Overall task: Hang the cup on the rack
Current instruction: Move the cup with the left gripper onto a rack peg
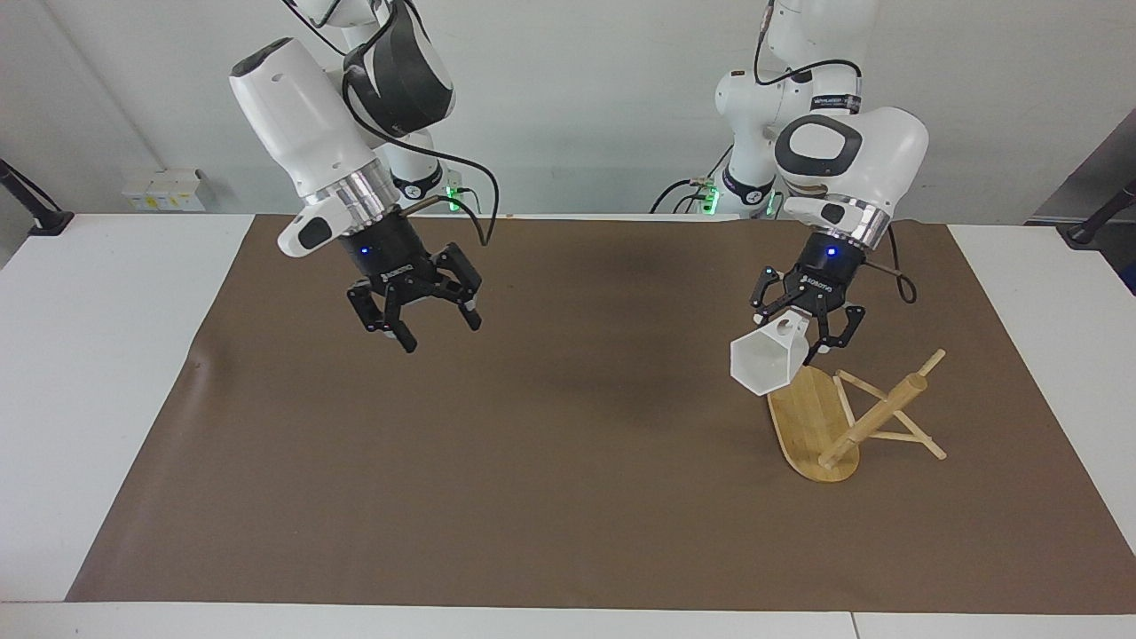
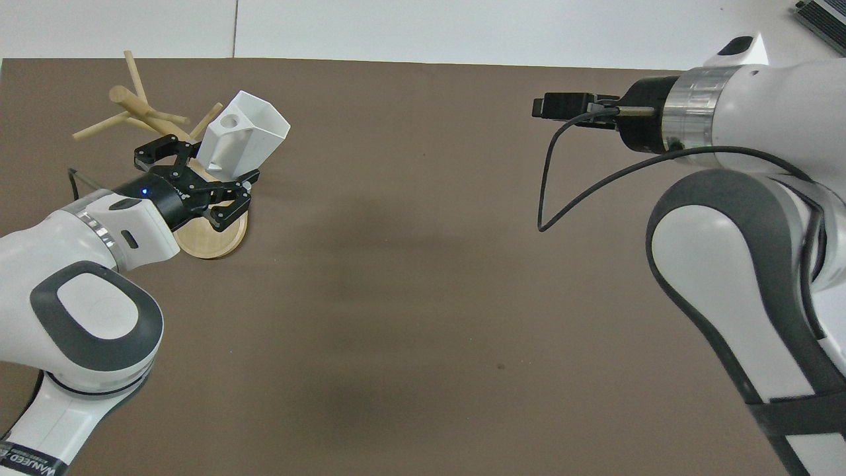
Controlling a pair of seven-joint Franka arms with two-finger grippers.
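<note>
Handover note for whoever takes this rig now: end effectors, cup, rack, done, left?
Left end effector: shut on the cup, in the air over the rack base.
Right end effector: open, empty, waiting over the mat toward the right arm's end.
Rack: standing upright, post vertical, base flat.
Done: cup picked up.
Left: hang cup on a peg.

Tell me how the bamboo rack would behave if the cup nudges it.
The rack looks light and stands upright, its base flat on the mat, so it would probably slide or rock. Its thin pegs may flex. The cup hangs over its base.
</note>
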